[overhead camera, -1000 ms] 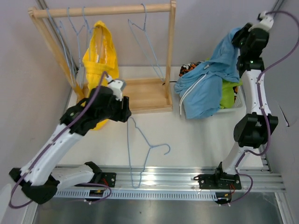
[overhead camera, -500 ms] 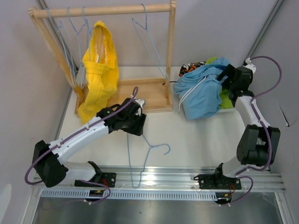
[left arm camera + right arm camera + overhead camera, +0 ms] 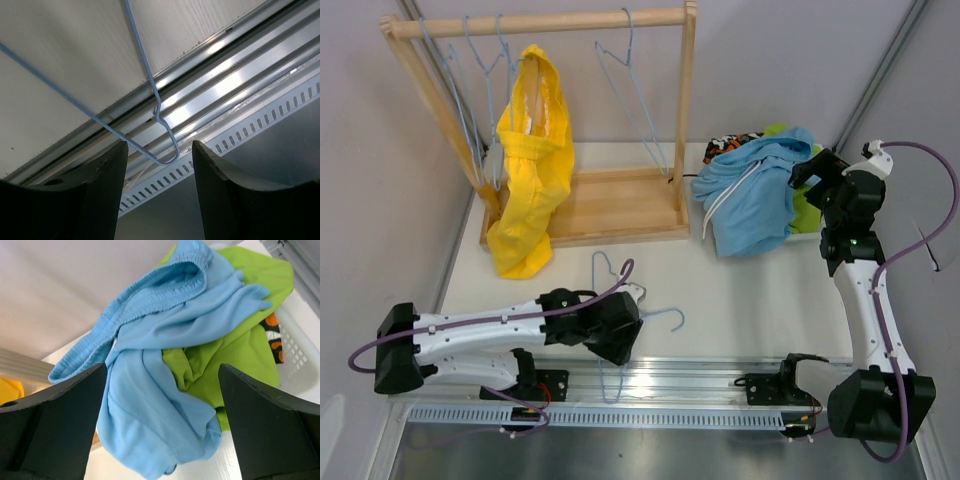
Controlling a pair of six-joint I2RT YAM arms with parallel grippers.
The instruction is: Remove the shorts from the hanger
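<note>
Yellow shorts (image 3: 528, 165) hang from a blue wire hanger on the wooden rack (image 3: 686, 110). Light blue shorts (image 3: 755, 190) (image 3: 150, 390) with a white drawstring lie on top of a pile at the right. Under them are lime green shorts (image 3: 806, 212) (image 3: 240, 335) and a black, orange-patterned pair (image 3: 730, 146). My right gripper (image 3: 807, 172) (image 3: 162, 369) is open just above the blue shorts and holds nothing. My left gripper (image 3: 617, 343) (image 3: 159, 150) is open low over the table's front edge. The end of a loose blue hanger (image 3: 625, 300) (image 3: 167, 156) lies just beyond its tips, ungripped.
Empty wire hangers (image 3: 638, 85) hang on the rack, more at its left end (image 3: 470, 65). A white basket (image 3: 292, 357) holds the pile. The metal rail (image 3: 720, 380) (image 3: 235, 85) runs along the near edge. Walls stand on both sides.
The right gripper lowered the light blue shorts onto the pile and opened. The left arm swung down from the rack to the front edge, over the loose hanger.
</note>
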